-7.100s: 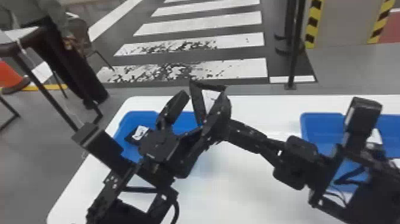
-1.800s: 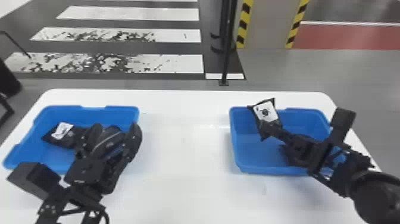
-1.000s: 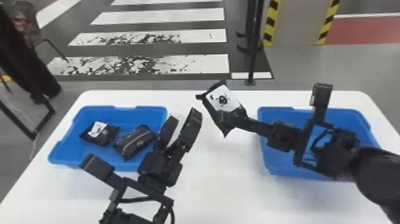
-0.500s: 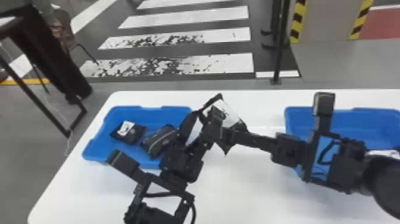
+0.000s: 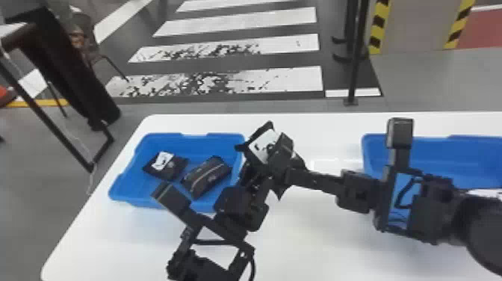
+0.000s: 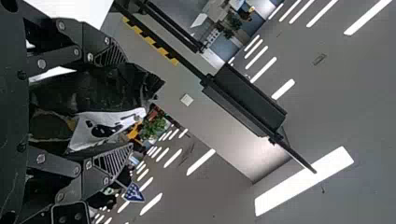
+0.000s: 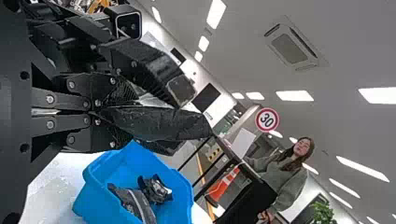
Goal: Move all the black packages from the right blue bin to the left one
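Left fingers (image 5: 266, 157) (newly) around package (image 5: 258, 145)

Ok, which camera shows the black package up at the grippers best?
The left wrist view: there the package is close up, its white label visible. The head view has a left gripper finger partly covering it; the right wrist view shows it nearly edge-on.

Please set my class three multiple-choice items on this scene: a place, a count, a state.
1. Which bin is the raised package nearer?
A) the left bin
B) the right bin

2. How many lie inside the left bin?
A) none
B) four
C) two

3. The right gripper is:
A) open, holding nothing
B) shut on the raised package

Key:
1 A: it hangs by that bin's edge.
2 C: a labelled package and a striped package.
3 B: its fingers pinch it.
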Motion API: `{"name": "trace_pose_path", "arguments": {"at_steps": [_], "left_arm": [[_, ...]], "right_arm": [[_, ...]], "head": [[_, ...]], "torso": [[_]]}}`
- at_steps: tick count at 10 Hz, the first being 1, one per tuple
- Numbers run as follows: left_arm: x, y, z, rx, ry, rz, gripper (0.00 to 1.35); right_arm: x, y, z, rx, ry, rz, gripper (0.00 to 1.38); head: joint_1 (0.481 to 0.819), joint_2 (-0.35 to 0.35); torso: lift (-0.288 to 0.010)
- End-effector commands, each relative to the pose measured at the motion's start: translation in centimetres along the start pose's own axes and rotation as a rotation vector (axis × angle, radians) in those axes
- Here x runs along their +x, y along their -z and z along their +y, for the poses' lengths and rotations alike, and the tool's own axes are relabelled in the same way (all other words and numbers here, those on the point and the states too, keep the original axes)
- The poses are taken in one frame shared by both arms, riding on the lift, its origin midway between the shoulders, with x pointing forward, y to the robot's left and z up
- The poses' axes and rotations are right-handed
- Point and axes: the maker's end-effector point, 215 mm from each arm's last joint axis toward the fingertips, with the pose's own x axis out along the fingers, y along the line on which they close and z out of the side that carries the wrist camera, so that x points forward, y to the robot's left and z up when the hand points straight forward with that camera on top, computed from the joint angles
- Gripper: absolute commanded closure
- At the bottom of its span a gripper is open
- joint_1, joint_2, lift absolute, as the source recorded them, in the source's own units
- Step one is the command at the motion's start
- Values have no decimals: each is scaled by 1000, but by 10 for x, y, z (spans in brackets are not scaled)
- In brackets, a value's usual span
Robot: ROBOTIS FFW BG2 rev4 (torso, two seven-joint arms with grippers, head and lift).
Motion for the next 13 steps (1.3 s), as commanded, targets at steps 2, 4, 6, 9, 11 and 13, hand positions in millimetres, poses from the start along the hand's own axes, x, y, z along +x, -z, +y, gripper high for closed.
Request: {"name": "trace_pose_path", "arguments": {"at_steps": [2,4,6,9,11,13], "left_arm": [[2,-2,-2,25,10,2,1200],[-1,-13,5,53,-4,-23,1200],[-3,-30,20,92,-40,-60,1200],[-6,-67,115,325,-226,-115,1200],[-5,-112,158,689,-375,-115,1199],[-16,-107,201,775,-487,45,392]], "right_arm": [[-1,-6,-3,-13,4,-6,1190],[-4,-4,-7,-2,10,-13,1139],[-9,-10,-13,21,12,-56,608],[-28,-18,-23,26,40,-106,90],[-37,-33,-28,-16,60,-133,104],[-64,-69,-40,-267,204,-103,108]], "head": [[695,197],[695,197],[695,211],[695,245],[695,285],[695,315]], "torso": [[-176],[-176],[-176],[-176],[-176],[-176]]}}
